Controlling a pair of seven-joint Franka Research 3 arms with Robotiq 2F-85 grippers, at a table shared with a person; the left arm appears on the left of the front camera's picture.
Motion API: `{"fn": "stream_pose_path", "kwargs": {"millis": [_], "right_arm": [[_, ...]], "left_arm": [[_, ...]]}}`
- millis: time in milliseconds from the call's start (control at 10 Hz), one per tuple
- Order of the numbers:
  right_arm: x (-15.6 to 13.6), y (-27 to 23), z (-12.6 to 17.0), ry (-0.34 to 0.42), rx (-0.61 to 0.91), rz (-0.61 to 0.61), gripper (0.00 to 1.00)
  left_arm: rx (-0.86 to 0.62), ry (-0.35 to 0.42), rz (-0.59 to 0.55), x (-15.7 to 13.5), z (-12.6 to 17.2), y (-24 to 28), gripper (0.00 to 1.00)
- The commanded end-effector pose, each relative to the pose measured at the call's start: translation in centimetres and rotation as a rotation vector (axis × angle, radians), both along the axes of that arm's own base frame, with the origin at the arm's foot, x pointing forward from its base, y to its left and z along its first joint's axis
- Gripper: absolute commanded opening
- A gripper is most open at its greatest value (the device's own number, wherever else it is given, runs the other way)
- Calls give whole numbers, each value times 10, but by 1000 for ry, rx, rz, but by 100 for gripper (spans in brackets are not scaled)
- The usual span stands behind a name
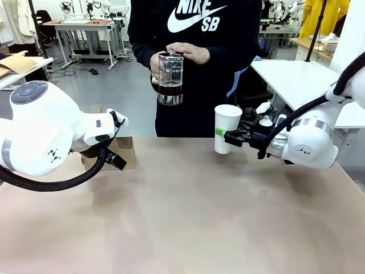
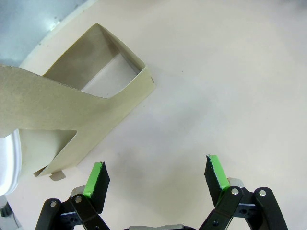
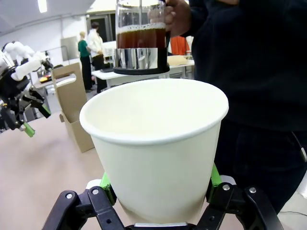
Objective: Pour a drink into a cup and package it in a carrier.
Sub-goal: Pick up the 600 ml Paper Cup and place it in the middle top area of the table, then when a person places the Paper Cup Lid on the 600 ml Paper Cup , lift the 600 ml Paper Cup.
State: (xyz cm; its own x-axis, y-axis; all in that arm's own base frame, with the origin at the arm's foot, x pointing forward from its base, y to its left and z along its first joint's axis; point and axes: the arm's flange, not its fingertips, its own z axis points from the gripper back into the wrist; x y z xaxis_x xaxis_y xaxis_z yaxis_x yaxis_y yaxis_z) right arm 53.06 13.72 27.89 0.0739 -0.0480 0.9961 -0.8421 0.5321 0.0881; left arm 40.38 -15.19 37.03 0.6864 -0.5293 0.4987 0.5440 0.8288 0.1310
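Observation:
A person across the table holds a clear glass pitcher (image 1: 170, 77) in both hands, with the brown drink (image 1: 170, 89) low inside it. In the right wrist view the pitcher (image 3: 141, 43) hangs just behind the cup's rim. My right gripper (image 1: 232, 137) is shut on a white paper cup (image 1: 227, 128), held upright above the table. The cup (image 3: 158, 143) looks empty inside, and my right gripper (image 3: 160, 184) clamps its lower wall. My left gripper (image 2: 156, 175) stands open, empty, beside the brown cardboard carrier (image 2: 96, 96). In the front view the carrier (image 1: 124, 151) sits at the table's far left, partly behind my left gripper (image 1: 118, 140).
The tan table (image 1: 188, 217) spreads wide and bare in front of both arms. A white table (image 1: 296, 80) stands behind my right arm. Other benches and people are far off in the room.

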Motion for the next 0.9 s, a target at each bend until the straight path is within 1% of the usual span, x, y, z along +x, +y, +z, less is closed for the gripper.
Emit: {"fn": "stream_pose_path", "kwargs": {"millis": [0, 800], "right_arm": [[-2, 1, 4, 9, 18, -2, 81], [-2, 1, 4, 9, 18, -2, 81]], "left_arm": [[-1, 0, 0, 0, 0, 0, 100], [-1, 0, 0, 0, 0, 0, 100]]}}
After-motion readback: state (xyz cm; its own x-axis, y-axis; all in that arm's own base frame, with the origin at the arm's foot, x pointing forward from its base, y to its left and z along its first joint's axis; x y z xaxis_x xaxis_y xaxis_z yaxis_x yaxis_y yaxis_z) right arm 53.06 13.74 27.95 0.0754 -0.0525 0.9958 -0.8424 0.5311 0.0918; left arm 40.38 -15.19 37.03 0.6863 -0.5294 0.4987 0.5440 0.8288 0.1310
